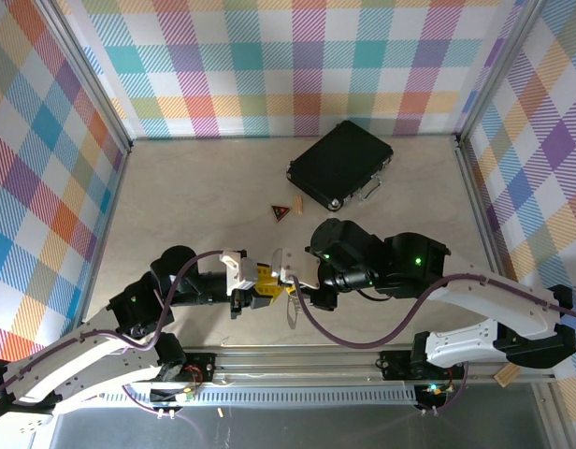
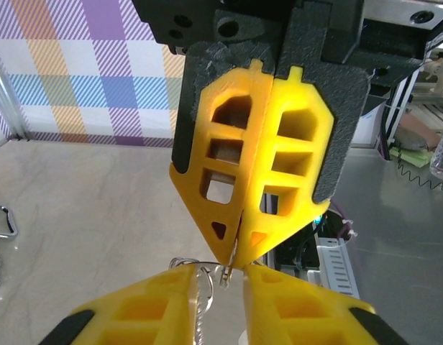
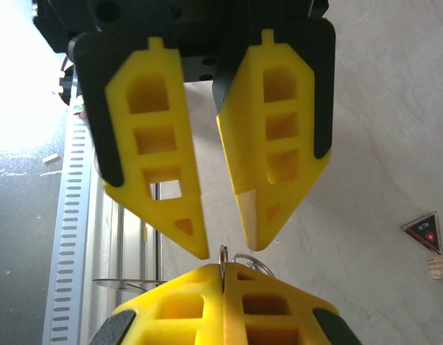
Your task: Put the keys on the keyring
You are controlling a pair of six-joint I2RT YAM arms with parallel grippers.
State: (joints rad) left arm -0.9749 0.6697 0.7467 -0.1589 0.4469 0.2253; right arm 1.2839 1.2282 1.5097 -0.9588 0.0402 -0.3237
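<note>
Backdrop: pastel plaid walls all round, pale beige table [image 1: 204, 206] underneath
Keyring [image 1: 290, 311]: silvery, dangling off the meeting point of the two grippers, up off the table, just ahead of the metal rail [image 1: 297, 360] at the near edge
Right gripper [image 2: 239, 259]: yellow fingers pressed flat together, tips pinching the keyring's thin metal end
Wire loop [image 3: 247, 260]: little ring poking out right by that pinch, sitting at the other gripper's tips
Left gripper [image 3: 227, 244]: nose to nose with the right one, jaws a small way apart, honestly can't tell if they're touching the loop
Tag [image 1: 281, 211]: red-and-black triangle lying flat further back, small wooden block [image 3: 441, 267] just beside it
Black case [image 1: 339, 168]: closed, sitting askew near the back wall, well apart from the grippers
</note>
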